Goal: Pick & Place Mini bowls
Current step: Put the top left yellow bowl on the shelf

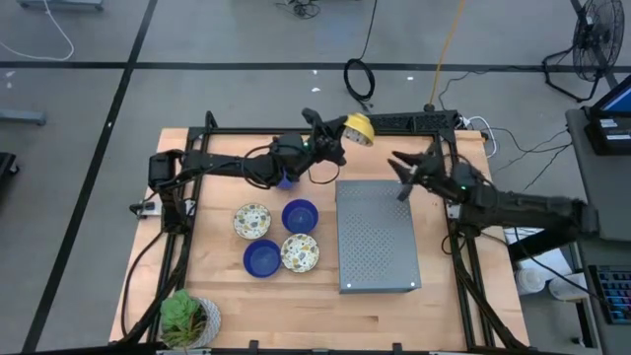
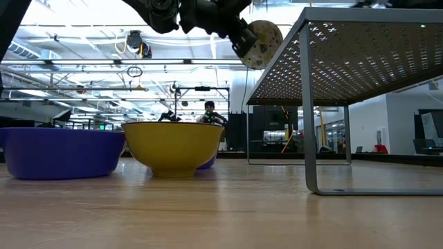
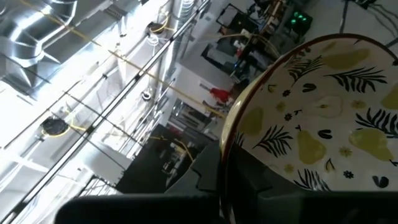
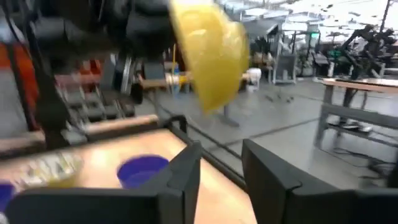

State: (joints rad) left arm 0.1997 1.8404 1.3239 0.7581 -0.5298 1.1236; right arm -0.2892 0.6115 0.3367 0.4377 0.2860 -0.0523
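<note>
Left gripper (image 1: 340, 133) clamps a yellow-outside patterned bowl (image 1: 359, 129) aloft near table's (image 1: 394, 316) far edge; right gripper (image 1: 402, 170) open, empty.

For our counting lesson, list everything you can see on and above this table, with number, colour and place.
Blue bowls: three, glossy blue; two in the cluster left of the rack, one under the left arm.
Patterned bowls: two, cream inside, yellow outside; same cluster.
Held bowl: one, yellow outside, patterned inside; above the table's far edge.
Rack: one, grey perforated metal; right of the bowls.
Potted plant: one, green in a white pot; near left corner.
Left pincer: shut on the held bowl's rim.
Right pincer: open, empty, above the rack's far edge.
</note>
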